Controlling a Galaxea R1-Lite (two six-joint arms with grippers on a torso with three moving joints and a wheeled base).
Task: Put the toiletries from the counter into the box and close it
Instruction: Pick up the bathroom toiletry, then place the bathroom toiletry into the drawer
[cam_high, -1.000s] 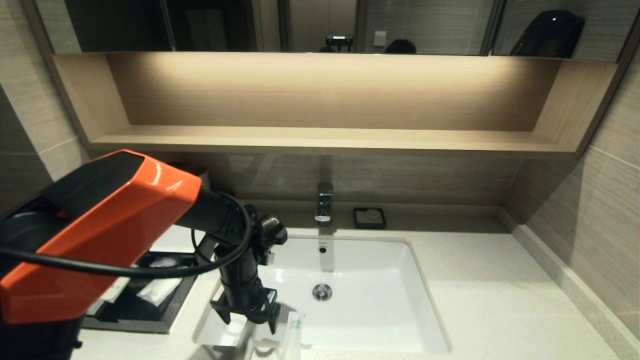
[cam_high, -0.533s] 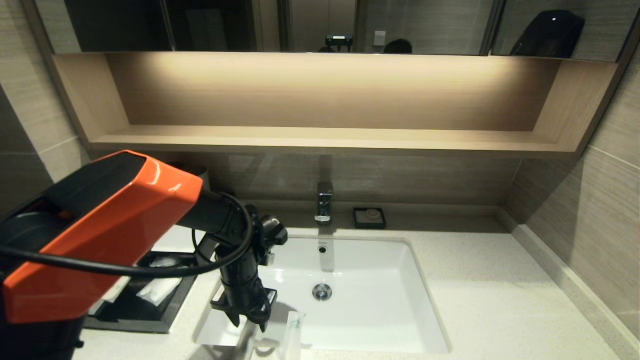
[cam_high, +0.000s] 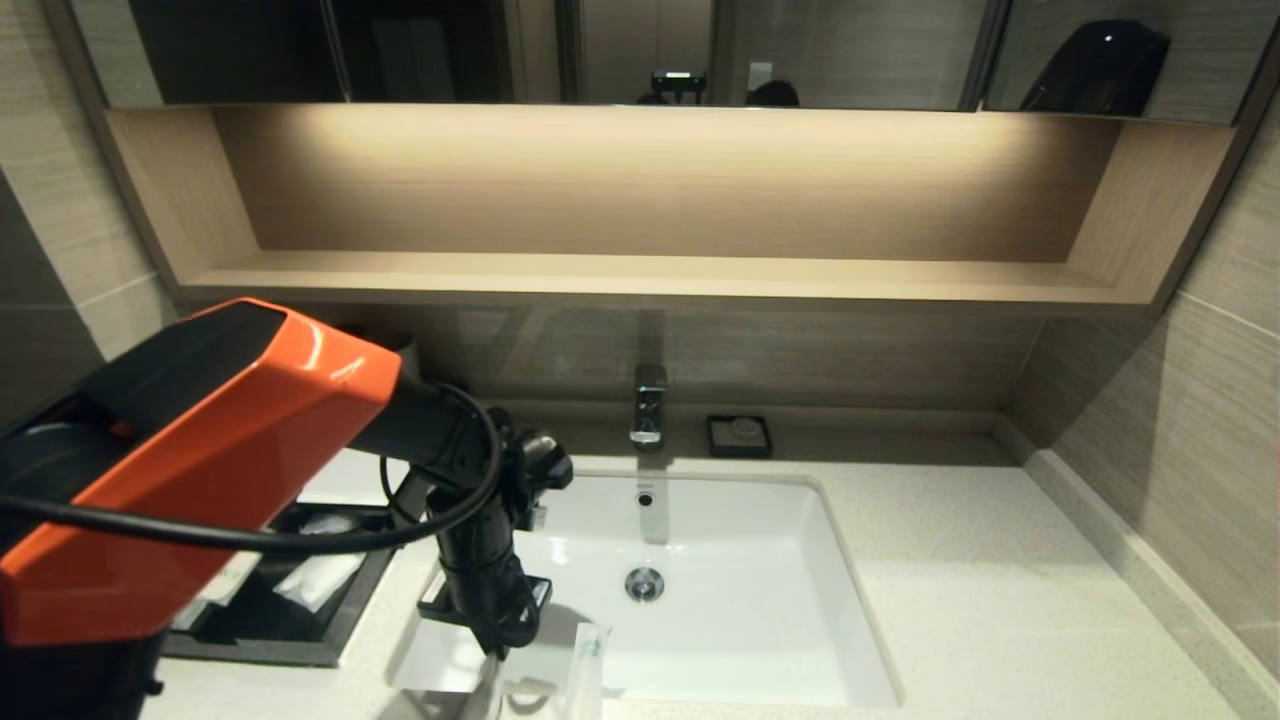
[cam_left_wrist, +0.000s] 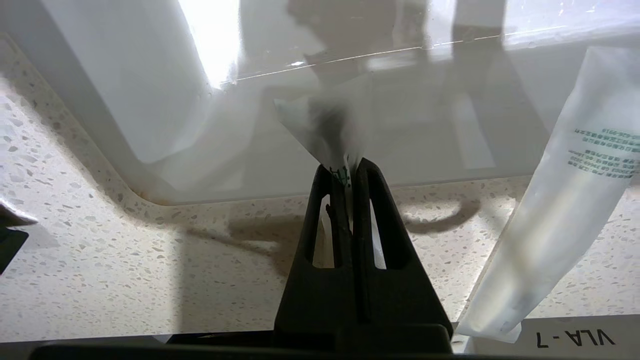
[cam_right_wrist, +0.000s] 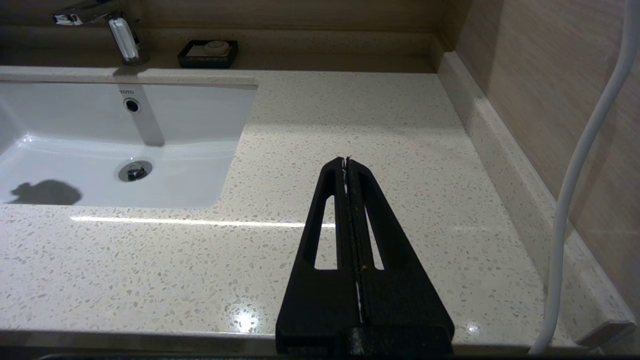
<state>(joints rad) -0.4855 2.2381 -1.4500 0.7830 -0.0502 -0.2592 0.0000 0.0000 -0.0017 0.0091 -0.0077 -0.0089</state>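
My left gripper (cam_high: 503, 640) hangs over the counter's (cam_left_wrist: 100, 250) front edge at the sink's left corner. It is shut on one of the toiletries, a slim whitish packet (cam_left_wrist: 325, 130) with a green mark, whose end sticks out past the fingertips over the basin. A second long packet (cam_left_wrist: 555, 225) with green print lies beside it, partly over the sink rim (cam_high: 590, 655). The black box (cam_high: 270, 640) stands left of the sink with its drawer pulled out. My right gripper (cam_right_wrist: 346, 162) is shut on nothing above the counter right of the sink.
White sachets (cam_high: 320, 578) lie in the open drawer. The white sunken sink (cam_high: 780, 640) fills the middle, with a faucet (cam_high: 648, 405) and a small black soap dish (cam_high: 738, 436) behind it. A wooden shelf (cam_high: 650, 275) runs above. A white cable (cam_right_wrist: 580, 165) hangs by the right wall.
The left gripper's fingers have gone from wide apart to shut on the packet at the sink's front left corner. The arm has barely moved.
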